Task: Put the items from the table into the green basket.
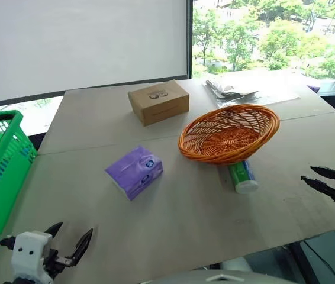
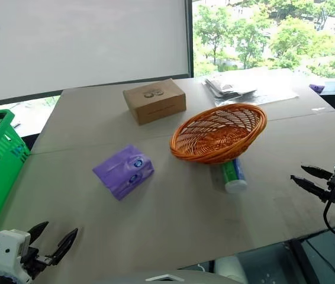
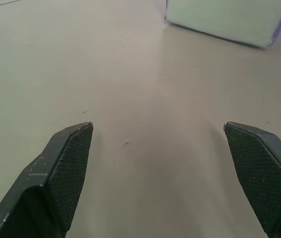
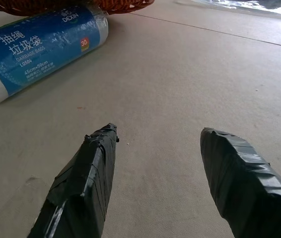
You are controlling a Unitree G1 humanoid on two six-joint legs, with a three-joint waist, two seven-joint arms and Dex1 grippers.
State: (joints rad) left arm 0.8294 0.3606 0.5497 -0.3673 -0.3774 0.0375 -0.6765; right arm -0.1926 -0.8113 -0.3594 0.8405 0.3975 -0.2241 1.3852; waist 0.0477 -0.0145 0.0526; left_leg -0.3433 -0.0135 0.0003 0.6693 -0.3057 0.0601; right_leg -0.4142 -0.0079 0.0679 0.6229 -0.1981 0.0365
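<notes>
The table (image 1: 173,219) under me is a flat grey-beige, crossed by thin darker seams. My left gripper (image 1: 71,238) has black fingers (image 3: 68,163) whose pads carry a fine cross-hatched grid, on a white wrist block; my right gripper (image 1: 321,180) has black fingers (image 4: 88,183) wrapped in wrinkled black tape. The packet (image 1: 135,171) is soft purple with small blue round marks and a pale face. The cylinder (image 4: 41,44) is blue with white lettering and a small red-orange spot, green in part from above, with a white end. The green basket (image 1: 2,171) is bright green with a slotted lattice. The wicker basket (image 1: 229,133) is woven orange, the cardboard box (image 1: 158,102) plain brown with a dark printed mark.
</notes>
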